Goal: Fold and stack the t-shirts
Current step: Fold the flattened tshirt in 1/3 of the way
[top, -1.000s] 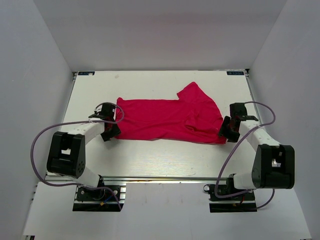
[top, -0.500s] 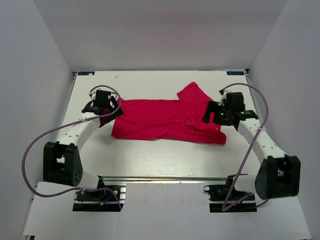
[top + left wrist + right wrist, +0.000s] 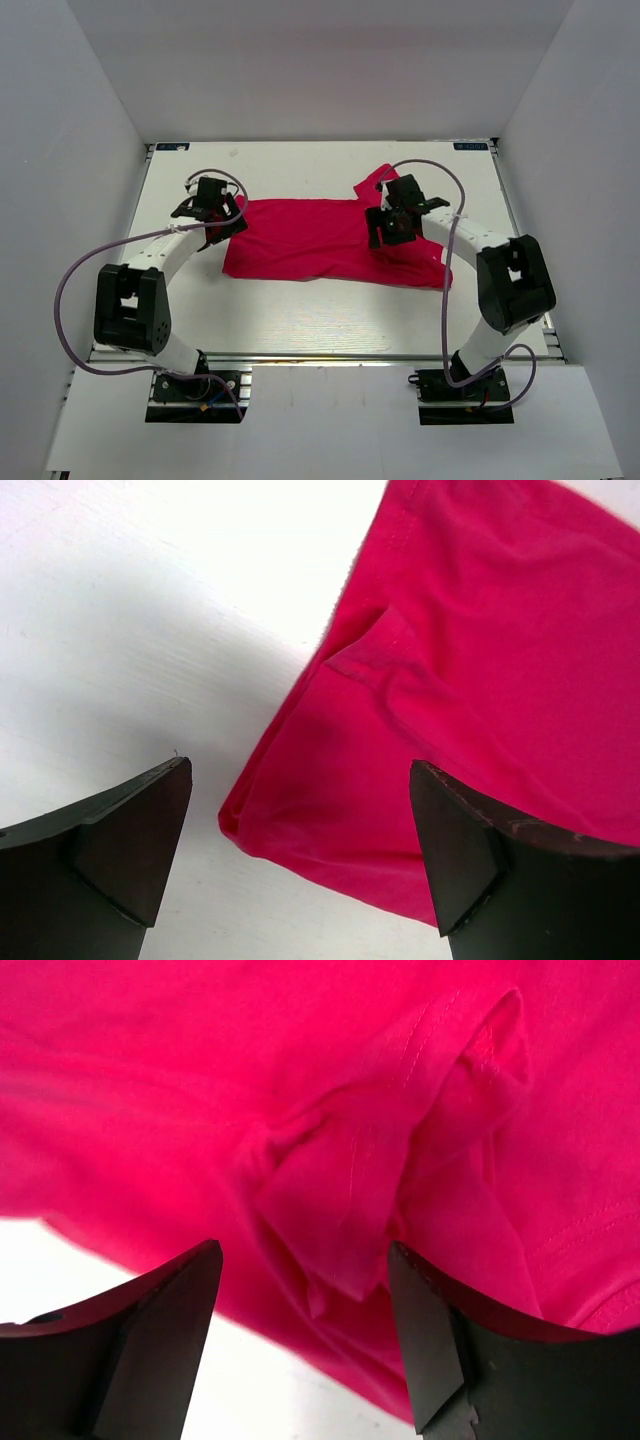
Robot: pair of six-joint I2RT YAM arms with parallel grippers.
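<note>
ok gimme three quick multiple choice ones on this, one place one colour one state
1. The right gripper hangs over: A) its own base B) the t-shirt's bunched right part C) a folded stack.
2. The t-shirt is: A) blue B) white C) crimson-pink.
3. The left gripper is: A) open, holding nothing B) shut on cloth C) out of view.

Answers:
1 B, pink folds fill its wrist view.
2 C, the colour is plain in every view.
3 A, its jaws stand apart above the shirt's left edge and the table.
</note>
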